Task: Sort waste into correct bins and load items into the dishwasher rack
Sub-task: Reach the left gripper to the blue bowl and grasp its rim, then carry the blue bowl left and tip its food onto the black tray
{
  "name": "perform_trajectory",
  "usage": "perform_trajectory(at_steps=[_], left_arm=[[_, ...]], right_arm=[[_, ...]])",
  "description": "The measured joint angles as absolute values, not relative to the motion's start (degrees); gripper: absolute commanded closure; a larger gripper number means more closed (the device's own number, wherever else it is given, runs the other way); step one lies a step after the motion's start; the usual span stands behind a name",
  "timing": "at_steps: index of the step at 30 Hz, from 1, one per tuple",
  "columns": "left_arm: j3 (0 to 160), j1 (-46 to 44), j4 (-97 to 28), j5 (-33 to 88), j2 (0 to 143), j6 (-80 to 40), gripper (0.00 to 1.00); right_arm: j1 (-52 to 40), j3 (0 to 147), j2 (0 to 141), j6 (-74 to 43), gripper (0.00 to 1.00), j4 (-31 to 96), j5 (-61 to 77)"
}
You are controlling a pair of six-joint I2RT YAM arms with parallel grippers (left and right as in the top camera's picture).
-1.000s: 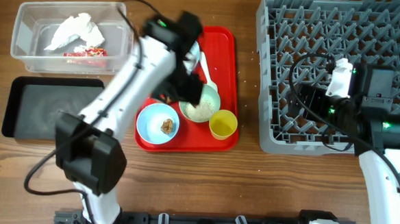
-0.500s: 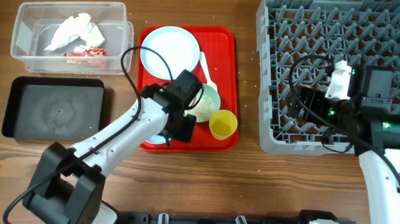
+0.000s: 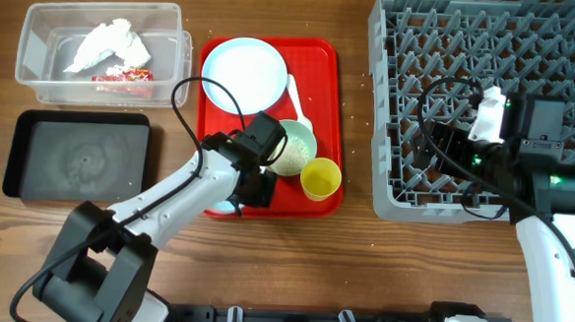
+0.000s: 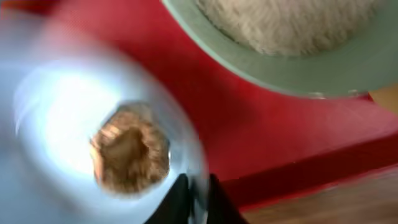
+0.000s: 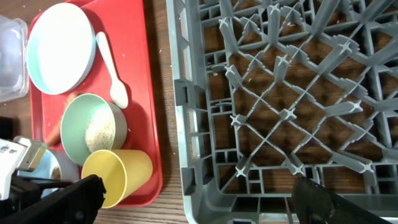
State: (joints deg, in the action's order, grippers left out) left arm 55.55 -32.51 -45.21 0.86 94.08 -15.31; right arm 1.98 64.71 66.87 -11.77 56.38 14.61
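The left claw point(image 4: 193, 198) is clamped on the rim of the light blue round bowl point(image 4: 56, 106), which stands at the front left corner of the flat red plastic tray point(image 4: 249, 143) with the small brown food lump point(image 4: 129, 149) inside. The shallow black rectangular tray point(image 3: 81, 155) lies to the left of this grip, I judge within reach of the low, bent left arm. The right claw point(image 5: 199, 193) hangs wide apart over the large grey plastic rack point(image 5: 280, 93).

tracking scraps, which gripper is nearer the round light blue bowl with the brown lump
Left. Left gripper pinches the light blue bowl; right gripper is away over the grey plastic rack.
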Motion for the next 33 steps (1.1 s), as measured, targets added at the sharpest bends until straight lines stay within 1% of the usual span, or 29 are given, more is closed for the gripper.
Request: perform_trajectory(at_steps=[4, 6, 12, 15, 19, 22, 25, 27, 28, 33], left_arm=[[55.7, -32.6, -45.6, -0.4, 94.1, -15.4, 0.96], [57.0, -32.6, -48.6, -0.9, 94.1, -15.4, 0.96], [68.2, -32.1, -57.3, -0.9, 93.0, -15.4, 0.96], [72.5, -29.4, -61.3, -0.6, 91.2, -15.4, 0.96], [74.7, -21.2, -61.7, 0.9, 89.0, -15.4, 0.96], [74.7, -12.3, -61.6, 3.8, 88.9, -15.0, 0.96], [74.7, -3.8, -61.0, 9.3, 88.9, -12.5, 0.96], [74.7, 3.8, -60.5, 13.5, 88.9, -9.7, 0.96], [74.7, 5.4, -60.4, 14.4, 88.9, -8.9, 0.96], [74.7, 19.9, -58.0, 25.7, 89.4, -3.8, 0.96]], right_arm=[[2.0, 64.7, 66.9, -11.8, 0.0, 56.6, 14.6], [2.0, 64.7, 66.9, -11.8, 0.0, 56.6, 14.6], [2.0, 64.7, 66.9, -11.8, 0.0, 56.6, 14.6], [2.0, 64.7, 66.9, -11.8, 0.01, 56.6, 14.6], [2.0, 64.7, 66.9, -11.8, 0.0, 56.6, 14.6], [2.0, 64.7, 66.9, -11.8, 0.0, 56.6, 14.6], [2.0, 64.7, 66.9, -11.8, 0.0, 56.6, 14.6], [2.0, 64.7, 66.9, -11.8, 0.0, 56.6, 14.6], [2.0, 64.7, 66.9, -11.8, 0.0, 56.6, 14.6], [2.0, 64.7, 66.9, -11.8, 0.0, 56.6, 14.6]])
